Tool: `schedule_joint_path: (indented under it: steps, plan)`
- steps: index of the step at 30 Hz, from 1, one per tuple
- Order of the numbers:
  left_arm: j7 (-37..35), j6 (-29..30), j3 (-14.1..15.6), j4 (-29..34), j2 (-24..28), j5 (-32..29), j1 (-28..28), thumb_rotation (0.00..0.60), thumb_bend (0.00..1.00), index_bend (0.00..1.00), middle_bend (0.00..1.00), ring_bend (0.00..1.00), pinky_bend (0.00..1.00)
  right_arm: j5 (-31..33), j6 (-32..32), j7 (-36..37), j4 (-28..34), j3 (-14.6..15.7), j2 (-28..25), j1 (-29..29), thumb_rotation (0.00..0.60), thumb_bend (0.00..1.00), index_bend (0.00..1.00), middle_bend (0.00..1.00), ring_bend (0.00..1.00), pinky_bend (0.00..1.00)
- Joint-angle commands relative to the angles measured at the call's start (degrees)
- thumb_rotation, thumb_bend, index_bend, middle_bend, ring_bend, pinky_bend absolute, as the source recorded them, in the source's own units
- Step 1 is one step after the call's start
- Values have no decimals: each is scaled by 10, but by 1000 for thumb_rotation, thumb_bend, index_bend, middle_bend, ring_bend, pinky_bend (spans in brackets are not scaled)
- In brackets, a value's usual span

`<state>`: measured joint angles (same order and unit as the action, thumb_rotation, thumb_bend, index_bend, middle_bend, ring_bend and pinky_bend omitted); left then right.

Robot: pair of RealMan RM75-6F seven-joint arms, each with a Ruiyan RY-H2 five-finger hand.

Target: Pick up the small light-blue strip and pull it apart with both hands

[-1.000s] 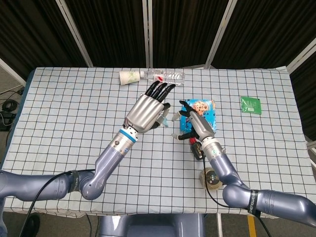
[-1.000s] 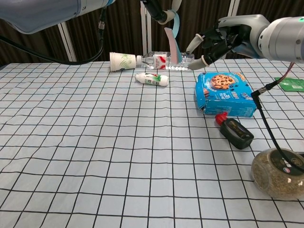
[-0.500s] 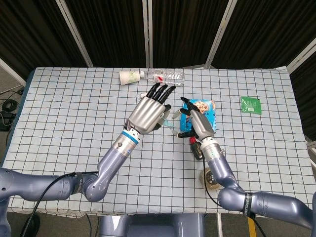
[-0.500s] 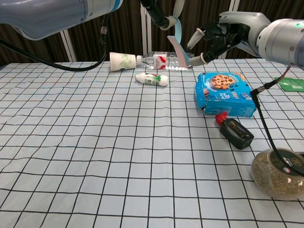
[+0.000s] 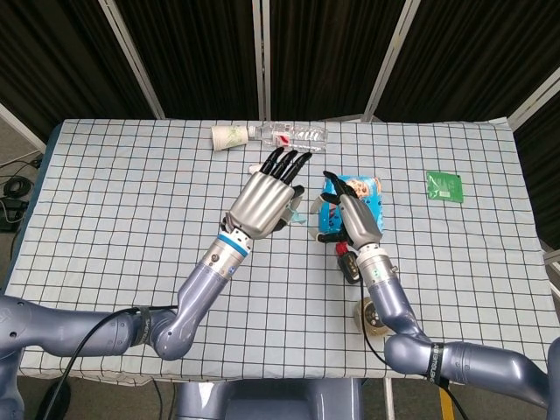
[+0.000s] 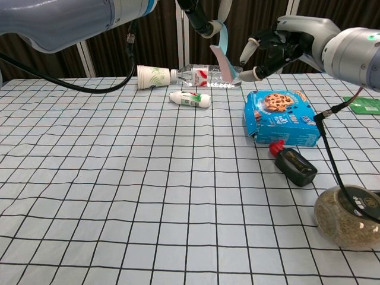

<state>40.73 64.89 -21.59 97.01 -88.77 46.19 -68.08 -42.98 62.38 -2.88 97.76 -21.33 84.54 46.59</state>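
Observation:
The light-blue strip (image 6: pixel 224 41) hangs in the air above the table's far middle, its lower half pale pink. My left hand (image 6: pixel 202 18) pinches its top end between fingertips at the upper edge of the chest view. In the head view the left hand (image 5: pixel 265 198) shows its back, and the strip (image 5: pixel 301 208) peeks out just to its right. My right hand (image 6: pixel 278 46) hovers right of the strip with fingers spread and curved toward it. Its fingertips (image 6: pixel 252 75) lie close to the strip's lower end, with a small gap showing. Nothing is in the right hand (image 5: pixel 349 219).
Below the hands lie a blue cookie box (image 6: pixel 282 116), a black bottle with a red cap (image 6: pixel 293 164) and a round jar (image 6: pixel 348 215). A paper cup (image 6: pixel 152 76), a clear water bottle (image 6: pixel 205 76) and a small white bottle (image 6: pixel 190 98) lie at the back. A green packet (image 5: pixel 444 185) sits far right.
The right hand has barely moved, only turning a little and closing its fingers slightly. The left hand shifted slightly right with the strip still pinched.

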Motion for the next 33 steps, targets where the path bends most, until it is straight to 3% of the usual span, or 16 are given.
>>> schedule_joint_path:
  steps: [1, 26, 33]
  plan:
    - [-1, 1, 0, 1, 0, -1, 0, 600, 546, 875, 0, 0, 0, -2, 0, 1, -1, -1, 2, -2, 600, 173, 548, 38, 0, 0]
    - [-10, 15, -3, -18, -27, 0, -11, 600, 546, 876, 0, 0, 0, -3, -4, -13, -2, -15, 12, -10, 600, 175, 548, 39, 0, 0]
    - [-15, 16, -7, -19, -31, -2, -12, 600, 546, 876, 0, 0, 0, -1, -7, -15, -3, -17, 13, -11, 600, 221, 559, 43, 0, 0]
